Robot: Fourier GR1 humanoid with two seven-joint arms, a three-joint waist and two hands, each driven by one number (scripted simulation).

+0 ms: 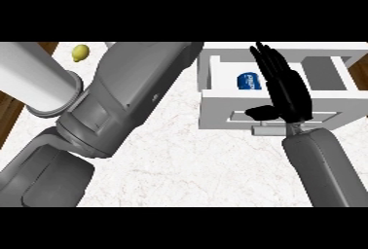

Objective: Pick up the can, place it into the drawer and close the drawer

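Right of centre, right hand [286, 92]: fingers straight, holding nothing, over the drawer's front
Drawer [215, 104]: white, open, upper right of the frame
Can [248, 80]: blue, inside the drawer, just left of the hand
Lemon [81, 52]: upper left
Left forearm [122, 104]: crosses the left; hand unseen

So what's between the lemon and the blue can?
In the head view, the robot's big grey left arm lies across the counter between the lemon and the can.
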